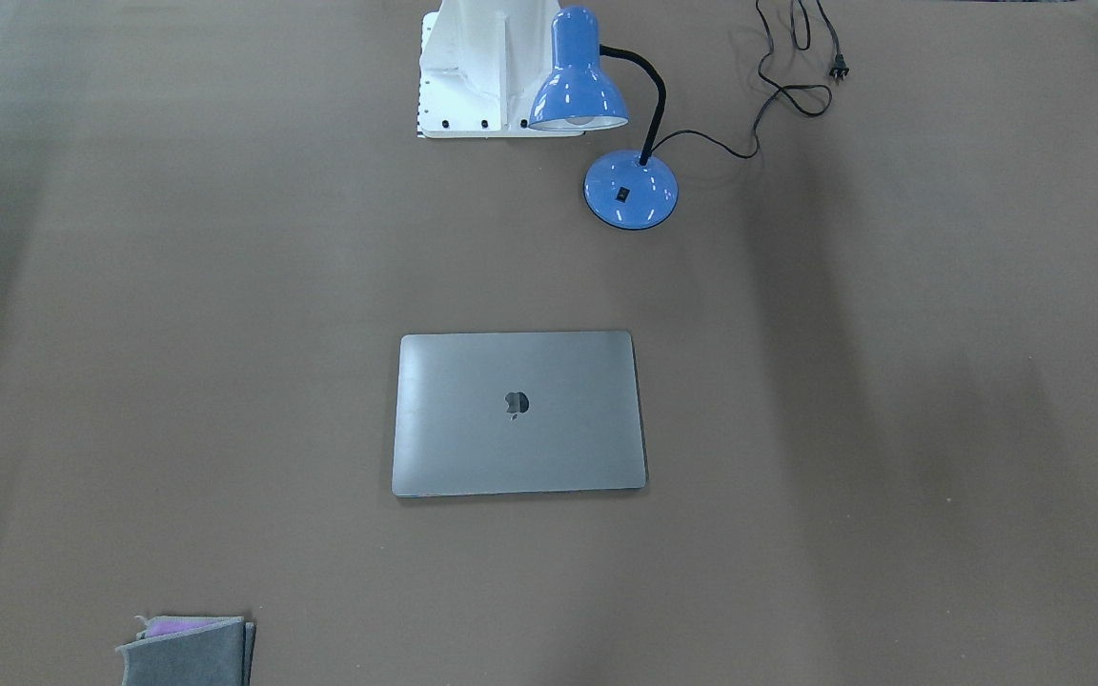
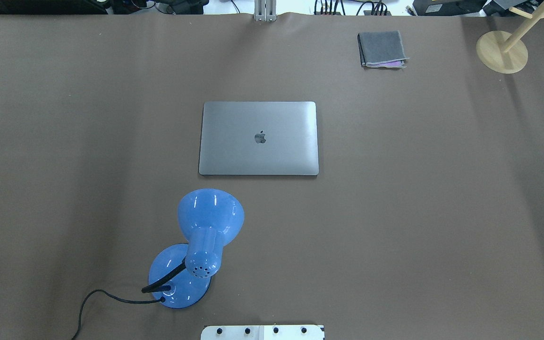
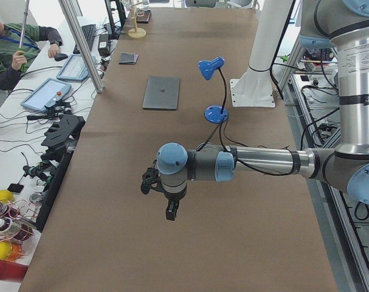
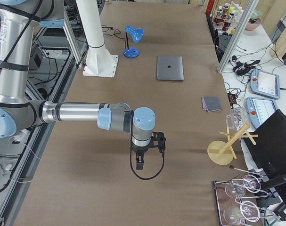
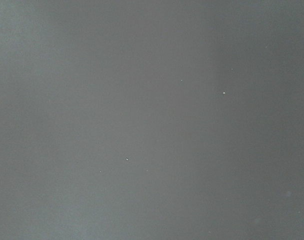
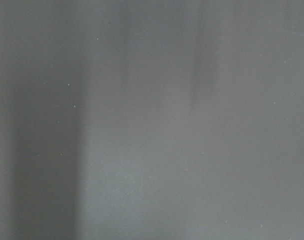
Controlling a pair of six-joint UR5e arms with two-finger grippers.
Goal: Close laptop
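Already shut, the laptop (image 2: 259, 138) lies flat at the middle of the table (image 2: 64, 141), with the lamp (image 2: 206, 236) at its 7 o'clock. My left gripper (image 3: 171, 212) and right gripper (image 4: 139, 163) hang far off, and I cannot tell whether either is open. A needless press could scratch the lid.

The laptop (image 2: 259, 138) has a smooth grey metal lid with a soft satin sheen and a darker, duller logo (image 2: 260, 137), while the table (image 2: 442, 212) is matt brown all over, like paper or thin cloth, with faint creases. The lamp (image 2: 210, 215) is glossy blue, with bright highlights on its shade and base, and its bendy neck (image 1: 657, 110) is matt black. The folded cloth (image 2: 381, 48) looks like soft grey felt, the stand (image 2: 501, 51) is pale bare wood, and the base plate (image 2: 262, 332) is smooth and white, like painted metal.
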